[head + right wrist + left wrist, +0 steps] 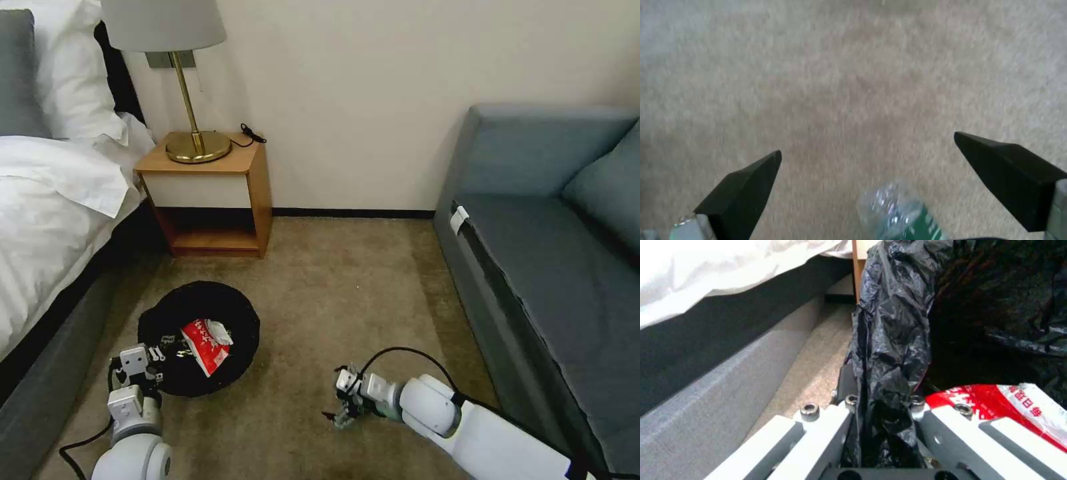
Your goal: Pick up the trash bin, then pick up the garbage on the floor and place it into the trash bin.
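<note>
The trash bin (200, 313), lined with a wrinkly black bag, is at the lower left beside the bed. A red-and-white wrapper (207, 345) lies inside it. My left gripper (155, 357) is shut on the bin's near rim; the left wrist view shows the black liner (893, 323) pinched between its fingers (882, 400), with the wrapper (996, 403) just beside them. My right gripper (337, 413) is low over the carpet and open (867, 142). A clear bottle with a green label (898, 216) lies between its fingers (746, 186), close to the palm; they are not touching it.
A bed with white linen (47, 213) runs along the left. A wooden nightstand (213, 200) with a brass lamp (190, 87) stands against the wall. A grey sofa (553, 267) fills the right side. Beige carpet (347, 287) lies between them.
</note>
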{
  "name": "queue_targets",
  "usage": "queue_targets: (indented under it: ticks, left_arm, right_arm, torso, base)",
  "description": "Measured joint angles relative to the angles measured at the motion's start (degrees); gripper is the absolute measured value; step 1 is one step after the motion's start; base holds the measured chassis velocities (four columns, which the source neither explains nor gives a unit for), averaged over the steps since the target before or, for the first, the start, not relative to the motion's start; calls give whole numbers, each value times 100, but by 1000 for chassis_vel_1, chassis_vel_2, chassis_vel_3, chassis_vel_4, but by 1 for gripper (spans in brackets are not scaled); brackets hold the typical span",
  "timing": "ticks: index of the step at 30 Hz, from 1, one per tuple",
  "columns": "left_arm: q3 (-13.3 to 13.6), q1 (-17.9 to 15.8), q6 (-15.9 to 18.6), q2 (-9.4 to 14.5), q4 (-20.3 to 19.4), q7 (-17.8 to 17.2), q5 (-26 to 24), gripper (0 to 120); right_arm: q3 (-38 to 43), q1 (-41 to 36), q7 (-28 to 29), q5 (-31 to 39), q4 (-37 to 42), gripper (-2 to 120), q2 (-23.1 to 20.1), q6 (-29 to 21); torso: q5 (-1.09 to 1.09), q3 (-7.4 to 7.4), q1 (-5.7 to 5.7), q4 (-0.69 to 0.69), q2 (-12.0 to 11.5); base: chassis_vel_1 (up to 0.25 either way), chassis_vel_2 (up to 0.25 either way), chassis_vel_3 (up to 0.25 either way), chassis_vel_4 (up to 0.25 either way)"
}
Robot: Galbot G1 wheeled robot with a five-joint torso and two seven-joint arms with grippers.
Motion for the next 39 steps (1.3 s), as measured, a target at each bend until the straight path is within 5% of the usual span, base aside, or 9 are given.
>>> queue_targets:
  ticks: [22,39]
  left_arm:
    - [-2,102,-21,-40,-80,4,2,1]
    - [14,88,16,-19,-148,16,22,1]
  right_arm:
    - [20,163,-116,-484,-1178,96,259,161]
    - [117,286,-227,-667,-1521,37,397,287]
  torso:
    - [-1,1,0,0,0]
    - [-1,1,0,0,0]
  base:
    - [0,0,0,0]
    - [0,0,0,0]
